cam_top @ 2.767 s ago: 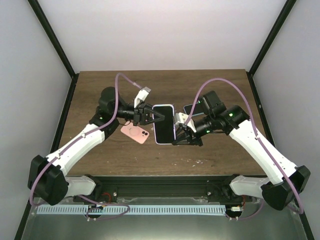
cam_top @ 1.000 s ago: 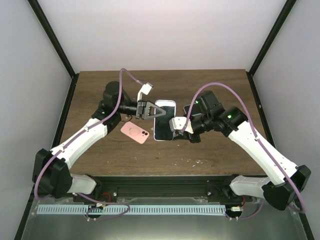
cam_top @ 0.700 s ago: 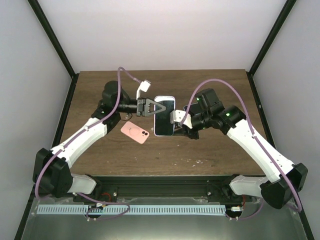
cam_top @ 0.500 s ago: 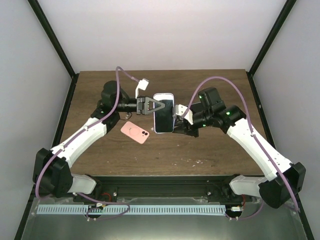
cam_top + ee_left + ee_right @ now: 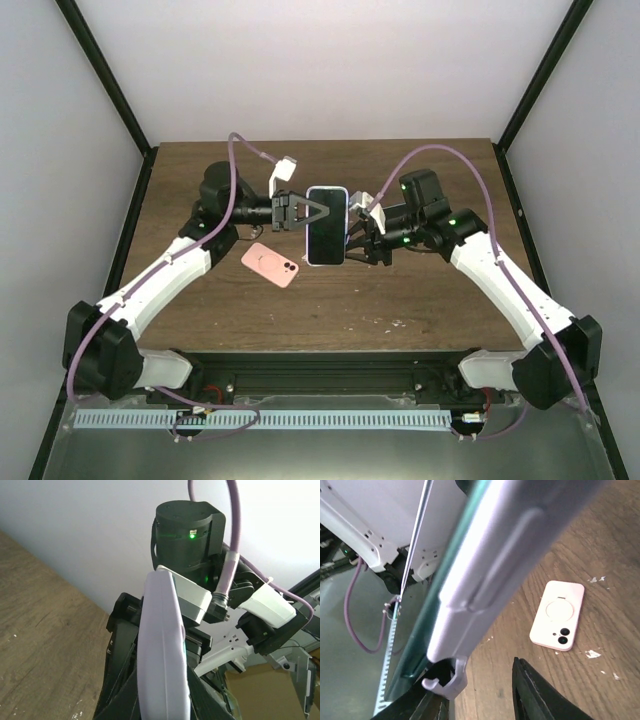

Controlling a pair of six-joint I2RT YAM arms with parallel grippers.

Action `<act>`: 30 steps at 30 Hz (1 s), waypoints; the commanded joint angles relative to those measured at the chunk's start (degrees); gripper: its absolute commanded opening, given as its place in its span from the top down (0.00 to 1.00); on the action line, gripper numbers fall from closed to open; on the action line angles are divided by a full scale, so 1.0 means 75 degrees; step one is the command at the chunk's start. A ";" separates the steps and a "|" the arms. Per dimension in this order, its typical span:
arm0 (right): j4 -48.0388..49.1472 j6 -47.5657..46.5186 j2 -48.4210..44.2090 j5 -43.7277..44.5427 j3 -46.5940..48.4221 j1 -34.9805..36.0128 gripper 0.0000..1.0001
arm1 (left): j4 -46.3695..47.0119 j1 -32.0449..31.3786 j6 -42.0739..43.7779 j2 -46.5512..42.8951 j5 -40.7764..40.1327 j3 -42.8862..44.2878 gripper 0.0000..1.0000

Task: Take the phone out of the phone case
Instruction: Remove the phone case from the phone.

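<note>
Phone (image 5: 327,228) sits inside the lilac phone case (image 5: 162,650), held up over the table (image 5: 430,300) middle; left gripper (image 5: 314,213) pinches its left edge; right gripper (image 5: 353,238) fingers spread around its right edge; pink phone (image 5: 271,265) lies near-left.

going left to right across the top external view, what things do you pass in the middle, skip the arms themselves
pink phone → phone in the lilac case → right gripper
</note>
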 commanded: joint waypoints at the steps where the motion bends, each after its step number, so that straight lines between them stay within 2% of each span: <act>1: 0.3133 0.1195 0.0004 -0.0737 0.0472 -0.0155 0.65 | -0.1202 -0.0810 0.0041 0.0106 0.1124 -0.0190 1.00; 13: 0.4093 0.2605 0.0085 -0.1423 0.0475 -0.0317 0.45 | -0.1133 -0.0815 0.0041 0.0109 0.0946 -0.0413 1.00; 19: 0.4468 0.3006 0.0111 -0.2012 0.0444 -0.0328 0.43 | -0.0827 -0.0876 -0.0138 0.0259 0.0870 -0.0611 1.00; 23: 0.4713 0.3211 0.0093 -0.2411 0.0311 -0.0327 0.50 | -0.0751 -0.0924 -0.0148 0.0357 0.0756 -0.0634 1.00; 30: 0.5050 0.3388 -0.0026 -0.2598 -0.0280 -0.0334 0.83 | -0.0595 -0.0876 -0.0223 0.0566 0.0259 -0.0562 1.00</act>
